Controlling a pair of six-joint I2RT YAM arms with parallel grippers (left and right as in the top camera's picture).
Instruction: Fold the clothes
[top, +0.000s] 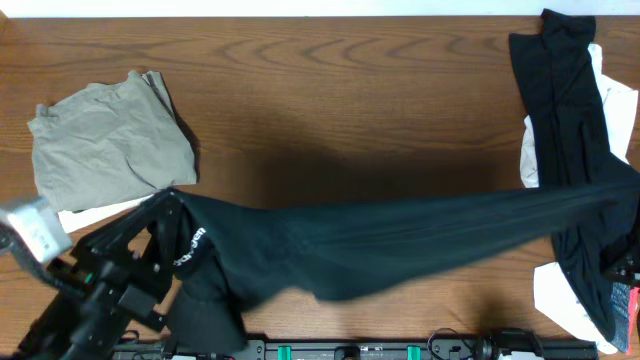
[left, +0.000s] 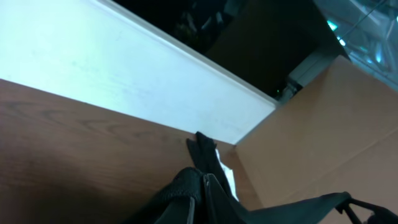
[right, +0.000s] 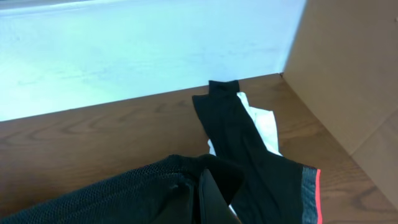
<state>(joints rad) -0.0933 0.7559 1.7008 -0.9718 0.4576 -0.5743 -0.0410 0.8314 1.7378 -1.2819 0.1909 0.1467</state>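
Observation:
A black T-shirt (top: 400, 245) with a small white logo (top: 192, 247) hangs stretched in a long band above the table, from lower left to the right edge. My left gripper (top: 183, 243) is shut on its left end. In the left wrist view the fingers (left: 198, 198) pinch bunched black mesh fabric (left: 183, 183). My right gripper (right: 208, 186) is shut on the shirt's other end (right: 143, 186). In the overhead view it is out of sight beyond the right edge.
An olive-grey garment (top: 105, 135) lies at the far left on a white piece (top: 95, 215). At the right lies a long black garment (top: 565, 90) with a red stripe (right: 318, 193), over white pieces (top: 612, 100). A cardboard wall (right: 348, 62) borders the table's right side.

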